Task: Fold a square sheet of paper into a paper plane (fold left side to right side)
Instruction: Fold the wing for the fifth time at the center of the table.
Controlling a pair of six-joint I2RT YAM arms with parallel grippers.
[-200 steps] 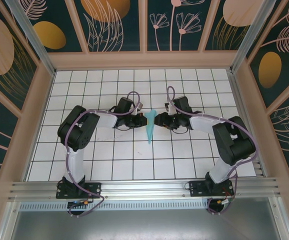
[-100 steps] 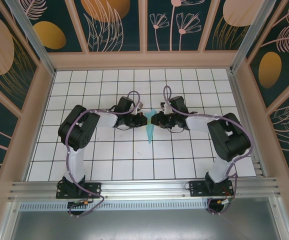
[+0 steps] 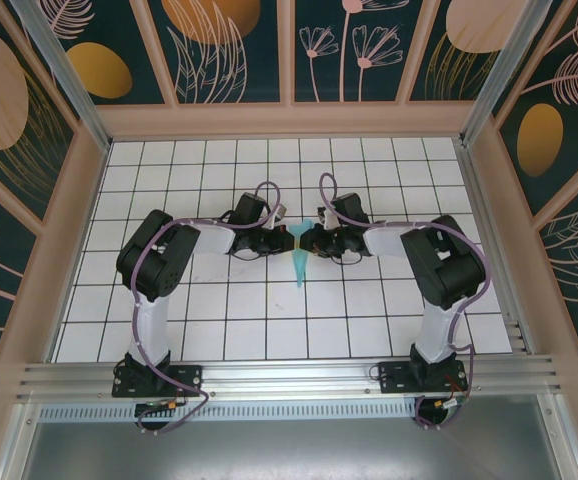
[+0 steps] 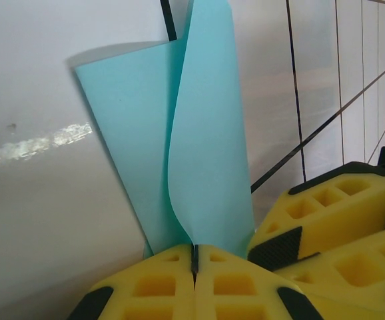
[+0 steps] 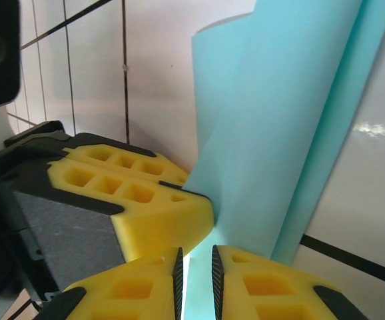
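One sheet of paper (image 3: pixel 300 266) is seen, light turquoise and folded into a narrow pointed shape. It is found about the middle of the table (image 3: pixel 219 330), well apart from all four edges, with its tip turned toward the near edge. Its wider far end is taken by the left gripper, with the right gripper at it, still part open.

The left gripper (image 3: pixel 290 241) is brought in from the table's left side. In the left wrist view its yellow fingertips (image 4: pixel 159 283) are pressed together with no gap, and the paper is pinched in the seam, two layers rising from it and curving apart. The right gripper (image 3: pixel 308 240) is brought in from the right side. In the right wrist view its fingertips (image 5: pixel 259 283) are set at a narrow slit, in which a strip of turquoise is seen, but the paper is not held there. The two grippers are placed just beside each other; whether they touch cannot be told.

Two arms are counted, the left arm (image 3: pixel 154 265) and the right arm (image 3: pixel 444 270). The table is tiled in a white grid and is enclosed by patterned walls (image 3: pixel 229 50).
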